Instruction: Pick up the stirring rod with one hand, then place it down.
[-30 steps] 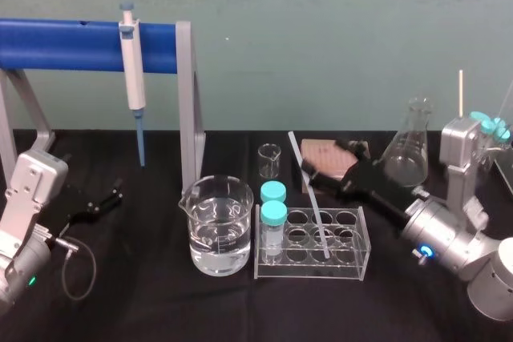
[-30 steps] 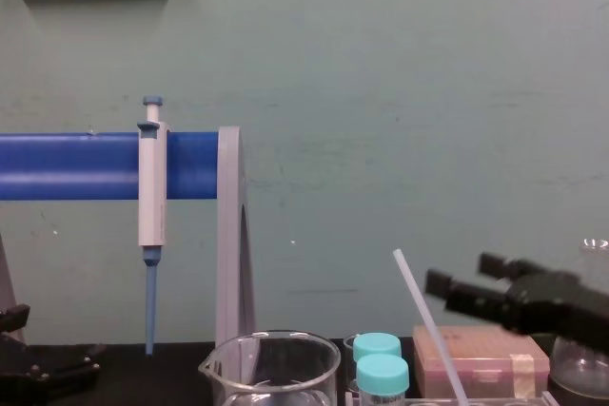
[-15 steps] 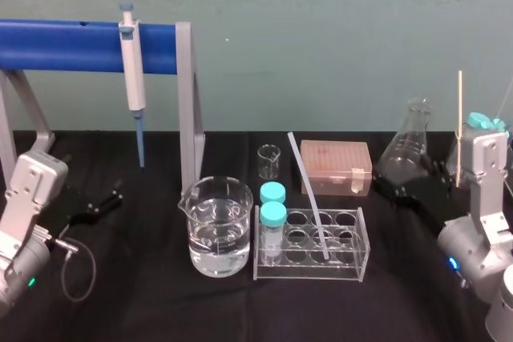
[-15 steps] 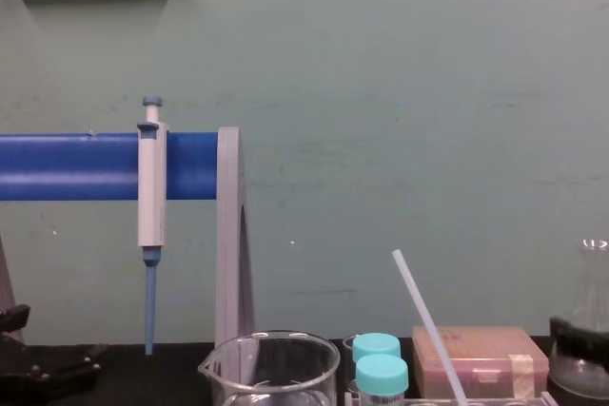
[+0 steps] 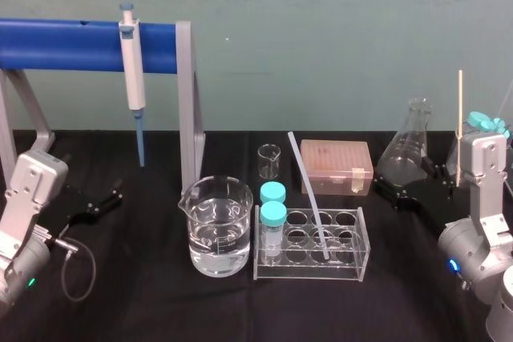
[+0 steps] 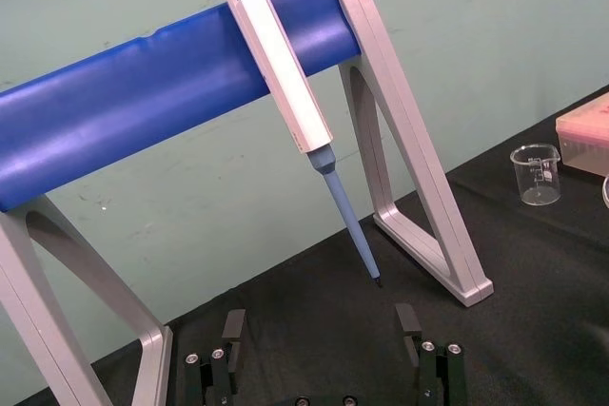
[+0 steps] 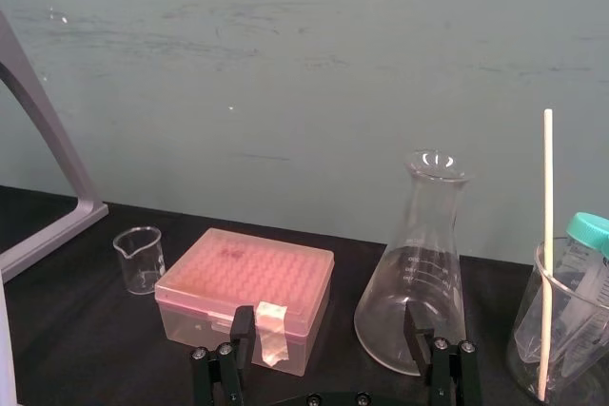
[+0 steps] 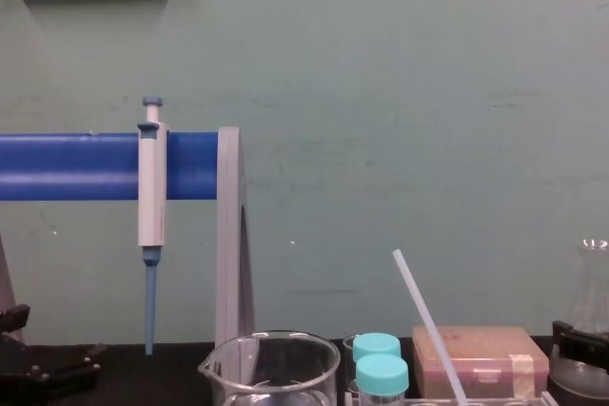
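The stirring rod (image 5: 309, 194) is a thin translucent white rod. It leans in the clear test tube rack (image 5: 309, 271), lower end in a rack hole, upper end tilted toward the back left; it also rises in the chest view (image 8: 428, 325). My right gripper (image 5: 410, 188) is open and holds nothing, well to the right of the rod, just in front of the conical flask (image 5: 407, 146). In the right wrist view its fingers (image 7: 414, 322) stand wide apart before the flask and the pink box. My left gripper (image 5: 100, 202) rests open at the far left, fingers (image 6: 233, 325) spread.
A beaker of water (image 5: 215, 226) and two teal-capped vials (image 5: 273, 214) sit left of the rod. Behind are a small beaker (image 5: 270, 161) and a pink tip box (image 5: 337, 164). A white-and-blue pipette (image 5: 133, 78) hangs on the blue stand (image 5: 64, 44). A wooden stick (image 5: 460, 118) stands far right.
My right gripper has drawn back to the right, away from the rod, to the front of the flask. The rod stays leaning in the rack. The left arm has not moved.
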Robot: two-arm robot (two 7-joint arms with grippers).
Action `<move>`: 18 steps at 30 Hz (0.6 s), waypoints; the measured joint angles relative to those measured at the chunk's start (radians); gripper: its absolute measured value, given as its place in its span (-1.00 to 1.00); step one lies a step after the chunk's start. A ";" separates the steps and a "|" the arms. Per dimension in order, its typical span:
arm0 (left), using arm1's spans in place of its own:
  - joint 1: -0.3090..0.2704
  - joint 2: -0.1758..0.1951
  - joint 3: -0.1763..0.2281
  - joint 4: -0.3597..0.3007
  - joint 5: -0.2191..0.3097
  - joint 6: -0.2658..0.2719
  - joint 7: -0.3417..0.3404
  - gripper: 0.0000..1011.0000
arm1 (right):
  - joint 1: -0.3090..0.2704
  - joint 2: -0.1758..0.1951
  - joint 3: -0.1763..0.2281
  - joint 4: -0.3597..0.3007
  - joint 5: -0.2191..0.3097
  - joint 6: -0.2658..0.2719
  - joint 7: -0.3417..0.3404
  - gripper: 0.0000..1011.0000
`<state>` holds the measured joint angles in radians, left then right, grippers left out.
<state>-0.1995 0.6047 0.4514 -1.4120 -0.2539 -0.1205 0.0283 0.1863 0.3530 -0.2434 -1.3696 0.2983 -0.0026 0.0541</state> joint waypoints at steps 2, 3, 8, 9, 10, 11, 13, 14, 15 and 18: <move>0.000 0.000 0.000 0.000 0.000 0.000 0.000 0.98 | 0.000 0.000 0.000 0.000 0.000 -0.001 0.000 0.98; 0.000 0.000 0.000 0.000 0.000 0.000 0.000 0.98 | 0.000 0.000 0.000 -0.001 0.000 -0.002 0.000 0.98; 0.000 0.000 0.000 0.000 0.000 0.000 0.000 0.98 | 0.000 0.000 -0.001 -0.001 0.000 -0.003 -0.001 0.98; 0.000 0.000 0.000 0.000 0.000 0.000 0.000 0.98 | 0.001 0.001 -0.001 -0.002 0.000 -0.003 -0.001 0.98; 0.000 0.000 0.000 0.000 0.000 0.000 0.000 0.98 | 0.001 0.001 -0.001 -0.002 0.000 -0.003 -0.001 0.98; 0.000 0.000 0.000 0.000 0.000 0.000 0.000 0.98 | 0.001 0.001 -0.001 -0.002 0.000 -0.003 -0.001 0.98; 0.000 0.000 0.000 0.000 0.000 0.000 0.000 0.98 | 0.001 0.001 -0.001 -0.002 0.000 -0.004 -0.001 0.98; 0.000 0.000 0.000 0.000 0.000 0.000 0.000 0.98 | 0.001 0.001 -0.001 -0.002 0.000 -0.005 -0.001 0.98; 0.000 0.000 0.000 0.000 0.000 0.000 0.000 0.98 | 0.001 0.001 -0.001 -0.002 0.000 -0.005 -0.001 0.98; 0.000 0.000 0.000 0.000 0.000 0.000 0.000 0.98 | 0.001 0.001 -0.001 -0.003 0.000 -0.005 -0.001 0.98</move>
<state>-0.1996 0.6047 0.4514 -1.4120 -0.2539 -0.1205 0.0283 0.1877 0.3544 -0.2445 -1.3721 0.2985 -0.0079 0.0532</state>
